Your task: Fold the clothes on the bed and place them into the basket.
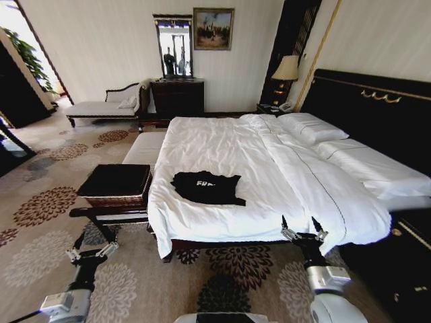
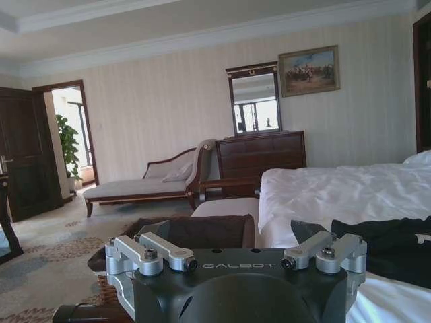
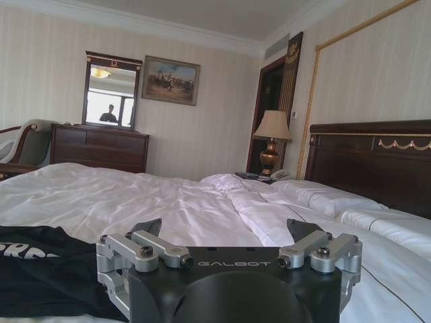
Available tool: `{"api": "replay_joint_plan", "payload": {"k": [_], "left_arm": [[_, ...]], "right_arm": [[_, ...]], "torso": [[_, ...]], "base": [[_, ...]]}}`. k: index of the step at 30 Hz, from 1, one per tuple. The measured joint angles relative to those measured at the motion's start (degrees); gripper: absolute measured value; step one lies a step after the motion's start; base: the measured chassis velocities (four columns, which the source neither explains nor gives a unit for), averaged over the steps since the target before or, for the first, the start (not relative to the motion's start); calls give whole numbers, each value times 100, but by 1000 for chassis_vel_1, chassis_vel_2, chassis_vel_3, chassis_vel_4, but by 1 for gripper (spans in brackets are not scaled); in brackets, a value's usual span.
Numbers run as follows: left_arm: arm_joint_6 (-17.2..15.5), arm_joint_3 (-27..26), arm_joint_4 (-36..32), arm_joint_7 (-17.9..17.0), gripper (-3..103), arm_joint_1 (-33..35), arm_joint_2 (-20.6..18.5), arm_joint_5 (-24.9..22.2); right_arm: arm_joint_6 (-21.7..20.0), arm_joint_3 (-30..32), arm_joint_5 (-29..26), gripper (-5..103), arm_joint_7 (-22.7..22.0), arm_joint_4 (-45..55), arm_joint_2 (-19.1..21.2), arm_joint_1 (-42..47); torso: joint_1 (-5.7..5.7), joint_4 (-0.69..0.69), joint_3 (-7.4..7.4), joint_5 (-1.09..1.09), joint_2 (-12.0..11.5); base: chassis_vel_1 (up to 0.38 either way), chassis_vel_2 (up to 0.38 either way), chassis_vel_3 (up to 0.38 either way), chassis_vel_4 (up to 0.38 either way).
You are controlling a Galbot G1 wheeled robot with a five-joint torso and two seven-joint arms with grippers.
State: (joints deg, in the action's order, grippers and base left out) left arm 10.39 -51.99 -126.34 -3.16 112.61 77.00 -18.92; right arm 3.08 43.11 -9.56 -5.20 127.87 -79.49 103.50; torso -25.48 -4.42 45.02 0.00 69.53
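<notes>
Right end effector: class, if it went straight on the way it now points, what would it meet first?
Probably the bed: the right end effector, open, points across the white duvet. The black T-shirt lies off to its left, likely out of line. Depth is unclear.

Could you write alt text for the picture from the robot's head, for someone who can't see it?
A black T-shirt lies crumpled near the foot of a big white bed, with a brown woven basket beside the bed on the robot's left. Low in the picture, the left gripper and the right gripper are both open, the left short of the bed's edge, the right with its fingertips over it.
</notes>
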Motion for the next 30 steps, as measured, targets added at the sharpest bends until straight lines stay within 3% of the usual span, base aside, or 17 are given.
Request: {"api": "replay_joint_plan", "payload": {"k": [30], "left_arm": [[-15,278,133,-9,100,-42,9,245]], "right_arm": [[-103,-68,87,100,-105,-166,-74,-31]], "torso": [[-2,0,1,0,0]], "base": [[-125,120,121,-120]]}}
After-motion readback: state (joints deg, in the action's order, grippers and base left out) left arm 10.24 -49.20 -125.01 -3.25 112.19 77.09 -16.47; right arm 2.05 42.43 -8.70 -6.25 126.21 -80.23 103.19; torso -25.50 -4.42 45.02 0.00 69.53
